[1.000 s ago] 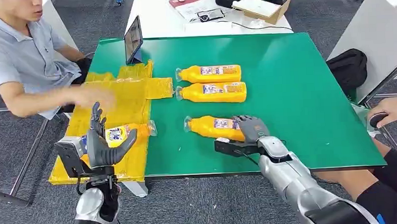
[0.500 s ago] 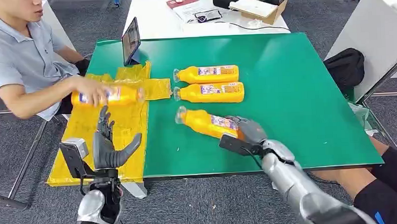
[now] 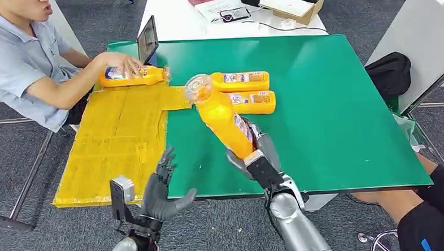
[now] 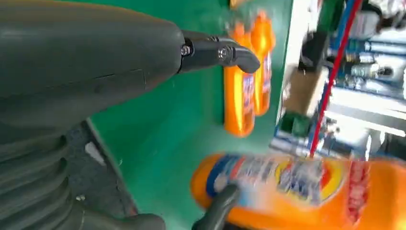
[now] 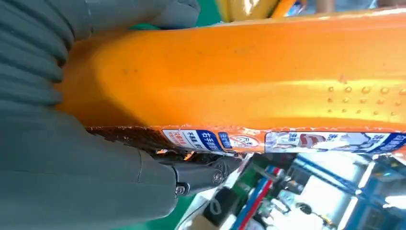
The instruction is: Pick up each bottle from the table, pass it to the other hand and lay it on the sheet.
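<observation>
Up off the green table goes the bottle that lay flat half a second ago; now it is in the air, tipped, with its clear cap toward the two bottles lying side by side on the table. The right hand grips its bottom end tight. The left hand has dropped to the near edge of the table, fingers apart, holding nothing. A person's hand has carried another bottle from the yellow sheet to the table's far left corner, by the tablet
</observation>
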`<state>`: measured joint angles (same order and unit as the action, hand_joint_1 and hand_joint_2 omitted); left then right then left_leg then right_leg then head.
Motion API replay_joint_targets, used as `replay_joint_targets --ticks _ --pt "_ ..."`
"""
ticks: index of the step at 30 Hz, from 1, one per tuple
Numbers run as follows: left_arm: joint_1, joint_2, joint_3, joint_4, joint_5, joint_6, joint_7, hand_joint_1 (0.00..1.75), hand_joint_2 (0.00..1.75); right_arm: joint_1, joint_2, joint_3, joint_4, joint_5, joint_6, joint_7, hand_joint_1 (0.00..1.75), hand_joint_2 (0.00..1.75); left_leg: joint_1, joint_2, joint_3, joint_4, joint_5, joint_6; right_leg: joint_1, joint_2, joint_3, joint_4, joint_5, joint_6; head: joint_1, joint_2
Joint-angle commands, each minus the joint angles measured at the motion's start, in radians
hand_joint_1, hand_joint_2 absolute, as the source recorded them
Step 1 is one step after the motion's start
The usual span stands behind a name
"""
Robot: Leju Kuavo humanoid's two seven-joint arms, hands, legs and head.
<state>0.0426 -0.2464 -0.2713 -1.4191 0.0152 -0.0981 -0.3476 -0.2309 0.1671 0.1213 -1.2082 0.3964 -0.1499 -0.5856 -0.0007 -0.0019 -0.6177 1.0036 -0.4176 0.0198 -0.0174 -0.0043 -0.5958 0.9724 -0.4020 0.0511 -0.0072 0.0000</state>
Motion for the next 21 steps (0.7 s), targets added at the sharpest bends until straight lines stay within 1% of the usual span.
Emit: replay_joint_targets --ticks 1,4,7,8,9,10,11,13,14,15,16,18,19,20,21 --pt "0.004 0.015 -0.039 -0.077 0.031 -0.026 -0.002 0.0 1.75 0.01 0.004 0.201 0.078 0.135 0.028 -0.009 1.75 1.75 0.001 0.002 0.002 0.0 -0.001 -0.001 0.001 0.002 0.002 0.0 0.0 -0.002 0.0 0.0" --pt "-0.013 -0.001 -0.027 -0.08 0.065 0.022 0.008 0.0 1.75 0.035 0.031 0.283 0.12 0.184 -0.007 -0.02 1.75 1.75 0.002 0.002 0.004 -0.001 -0.001 -0.001 0.002 0.002 0.003 -0.001 -0.001 -0.002 0.0 0.0" --pt "-0.031 -0.011 -0.023 -0.076 0.081 0.068 0.029 0.0 1.75 0.06 0.058 0.348 0.146 0.197 -0.023 -0.028 1.75 1.75 0.003 0.002 0.006 -0.001 -0.003 -0.002 0.003 0.002 0.006 -0.001 -0.002 -0.003 0.0 0.0" --pt "-0.034 -0.011 -0.024 -0.076 0.083 0.072 0.032 0.0 1.75 0.067 0.061 0.361 0.148 0.204 -0.036 -0.033 1.75 1.75 0.003 0.001 0.004 -0.001 -0.001 -0.002 0.003 0.001 0.003 -0.001 -0.001 -0.002 0.0 0.0" --pt "-0.036 -0.012 -0.025 -0.075 0.086 0.075 0.036 0.0 1.75 0.07 0.063 0.37 0.146 0.213 -0.051 -0.036 1.75 1.75 0.003 0.002 0.007 -0.001 -0.003 -0.002 0.003 0.002 0.006 -0.001 -0.002 -0.003 0.0 0.0" --pt "-0.037 -0.011 -0.027 -0.072 0.09 0.078 0.042 0.0 1.75 0.076 0.066 0.38 0.148 0.22 -0.065 -0.037 1.75 1.75 0.003 0.001 0.004 -0.001 -0.002 -0.002 0.003 0.001 0.004 -0.001 -0.001 -0.002 0.0 0.0" --pt "-0.038 -0.011 -0.028 -0.072 0.09 0.078 0.043 0.0 1.75 0.077 0.067 0.384 0.15 0.22 -0.067 -0.037 1.75 1.75 0.003 0.002 0.006 -0.001 -0.003 -0.002 0.003 0.002 0.006 0.0 -0.002 -0.003 0.0 0.0" --pt "-0.04 -0.006 -0.038 -0.066 0.108 0.077 0.055 0.0 1.75 0.08 0.071 0.407 0.156 0.22 -0.076 -0.039 1.75 1.75 0.003 0.0 0.003 -0.001 -0.001 -0.001 0.002 0.0 0.003 0.0 -0.002 -0.002 0.0 0.0" --pt "-0.042 -0.001 -0.047 -0.063 0.114 0.076 0.059 0.0 1.75 0.079 0.069 0.426 0.162 0.219 -0.078 -0.038 1.75 1.75 0.003 -0.001 0.005 0.0 -0.002 -0.002 0.003 -0.001 0.005 0.0 -0.003 -0.003 0.0 0.0" --pt "-0.043 0.0 -0.051 -0.058 0.119 0.074 0.062 0.0 1.75 0.08 0.071 0.435 0.165 0.222 -0.085 -0.04 1.75 1.75 0.003 0.001 0.004 -0.001 -0.001 -0.001 0.002 0.001 0.003 -0.001 -0.002 -0.002 0.0 0.0" --pt "-0.045 0.004 -0.059 -0.051 0.128 0.07 0.069 0.0 1.75 0.074 0.07 0.449 0.178 0.221 -0.09 -0.04 1.75 1.75 0.003 0.001 0.006 -0.001 -0.002 -0.002 0.003 0.001 0.006 -0.001 -0.002 -0.003 0.0 0.0" --pt "-0.048 0.007 -0.066 -0.043 0.138 0.066 0.07 0.0 1.75 0.068 0.071 0.458 0.189 0.21 -0.094 -0.04 1.75 1.75 0.002 0.0 0.002 -0.001 0.0 -0.001 0.002 0.0 0.002 -0.001 -0.001 -0.002 0.0 0.0" --pt "-0.051 0.009 -0.07 -0.031 0.188 0.029 0.073 0.0 1.75 0.055 0.075 0.46 0.202 0.194 -0.108 -0.038 1.75 1.75 0.003 -0.001 0.005 -0.001 -0.001 -0.002 0.002 -0.001 0.004 -0.001 -0.002 -0.003 0.0 0.0" --pt "-0.05 0.011 -0.07 -0.031 0.196 0.023 0.074 0.0 1.75 0.05 0.076 0.458 0.201 0.19 -0.108 -0.036 1.75 1.75 0.003 0.0 0.003 -0.001 0.0 -0.002 0.002 -0.001 0.003 -0.001 -0.001 -0.002 0.0 0.0" --pt "-0.049 0.011 -0.07 -0.031 0.205 0.018 0.076 0.47 1.75 0.047 0.076 0.457 0.201 0.186 -0.107 -0.032 1.75 1.75 0.003 0.0 0.005 -0.001 -0.001 -0.002 0.002 0.0 0.005 -0.001 -0.002 -0.003 0.0 0.0"
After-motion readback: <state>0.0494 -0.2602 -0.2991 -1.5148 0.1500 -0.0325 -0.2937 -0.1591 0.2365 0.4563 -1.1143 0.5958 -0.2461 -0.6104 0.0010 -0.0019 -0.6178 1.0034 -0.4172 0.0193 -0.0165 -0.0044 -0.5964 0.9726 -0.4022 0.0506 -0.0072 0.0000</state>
